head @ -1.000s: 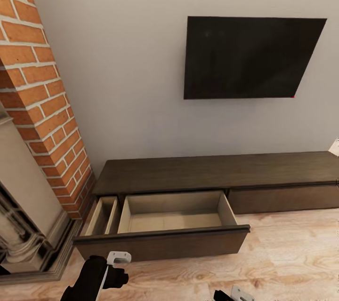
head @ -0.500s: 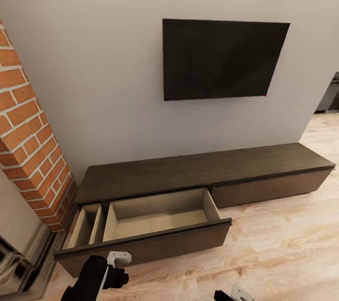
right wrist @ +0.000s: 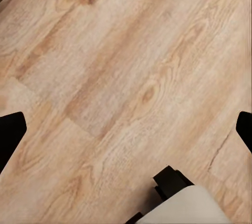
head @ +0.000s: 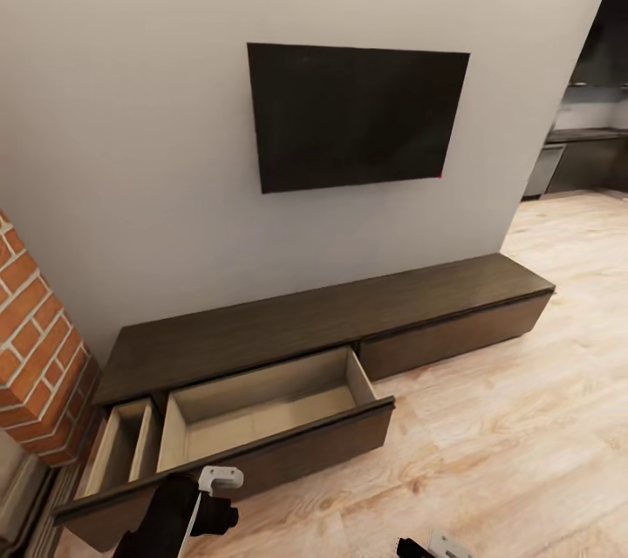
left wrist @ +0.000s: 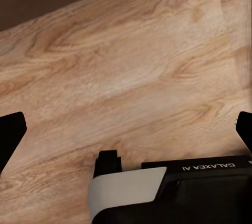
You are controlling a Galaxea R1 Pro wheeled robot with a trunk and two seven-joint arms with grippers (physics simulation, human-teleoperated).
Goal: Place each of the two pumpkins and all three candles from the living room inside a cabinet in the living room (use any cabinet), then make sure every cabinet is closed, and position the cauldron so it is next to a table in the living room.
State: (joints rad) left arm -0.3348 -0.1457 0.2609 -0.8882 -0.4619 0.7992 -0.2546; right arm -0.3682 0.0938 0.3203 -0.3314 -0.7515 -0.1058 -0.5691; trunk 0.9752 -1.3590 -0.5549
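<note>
1. Dark-brown wood makes up the long, low cabinet (head: 331, 318) standing against the pale grey wall (head: 131, 148), on a light wood-plank floor (head: 488, 453).
2. Its wide drawer (head: 262, 410) is pulled out, showing a pale beige inside with nothing in it; just beside it, toward the brick column (head: 39, 366), a narrow drawer (head: 122, 449) is pulled out too. The section at the far end (head: 453, 333) sits flush and closed.
3. A flat black screen (head: 353, 115) hangs on the wall above the cabinet.
4. Past the end of the wall, dark glossy kitchen units (head: 580, 157) show in the distance.
5. In the head view, the left arm (head: 174, 514) shows low in front of the open drawers, black with a white bracket.
6. The left pincer (left wrist: 126, 129) is spread wide, its fingertips (left wrist: 10, 134) at opposite edges of the left wrist view, with bare floor between them.
7. The right pincer (right wrist: 126, 129) is likewise spread wide over bare planks, gripping nothing.
</note>
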